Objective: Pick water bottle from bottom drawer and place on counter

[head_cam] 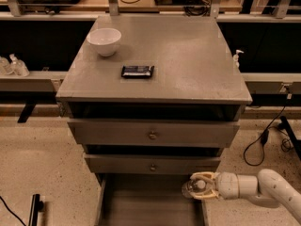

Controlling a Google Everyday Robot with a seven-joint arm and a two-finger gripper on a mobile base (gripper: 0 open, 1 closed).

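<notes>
The bottom drawer is pulled open at the foot of the grey cabinet, and its grey floor shows. My gripper, on a white arm coming in from the right, is over the drawer's right wall, just below the middle drawer. Its yellowish fingers are closed around the small clear water bottle, which is held roughly upright above the drawer. The counter is the cabinet's flat grey top, well above the gripper.
A white bowl and a dark flat packet lie on the counter's left half. A white pump dispenser stands beyond its right edge. Two knobbed drawers are shut above the gripper. Cables lie on the floor at right.
</notes>
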